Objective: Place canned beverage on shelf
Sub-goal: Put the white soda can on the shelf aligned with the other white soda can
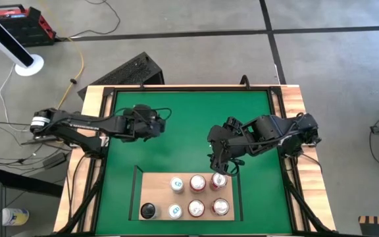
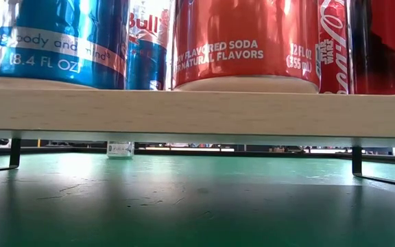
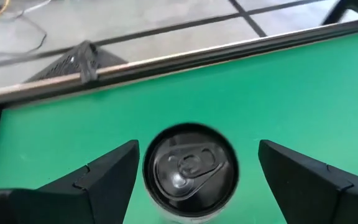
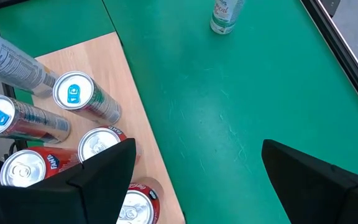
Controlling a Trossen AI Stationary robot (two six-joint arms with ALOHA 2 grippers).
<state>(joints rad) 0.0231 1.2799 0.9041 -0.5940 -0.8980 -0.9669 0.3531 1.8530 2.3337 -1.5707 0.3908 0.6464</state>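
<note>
High view: can (image 1: 139,109) stood on green mat (image 1: 189,131), far from shelf (image 1: 158,191), under left gripper (image 1: 145,122). Left wrist view: fingers (image 3: 114,174) spread wide around can (image 3: 190,168), not touching. Right gripper (image 1: 220,170) hung wide open, holding nothing, over red can (image 1: 218,182) at shelf corner. Seven cans sat on shelf.

Pale-wood rectangular shelf board (image 4: 120,68) on green mat (image 4: 229,112); blue-tabbed slim cans (image 4: 73,93) and red soda cans (image 4: 98,144) at nine o'clock. Lone pale can (image 4: 224,15) at twelve. Right gripper (image 4: 197,180) fingers spread.
</note>
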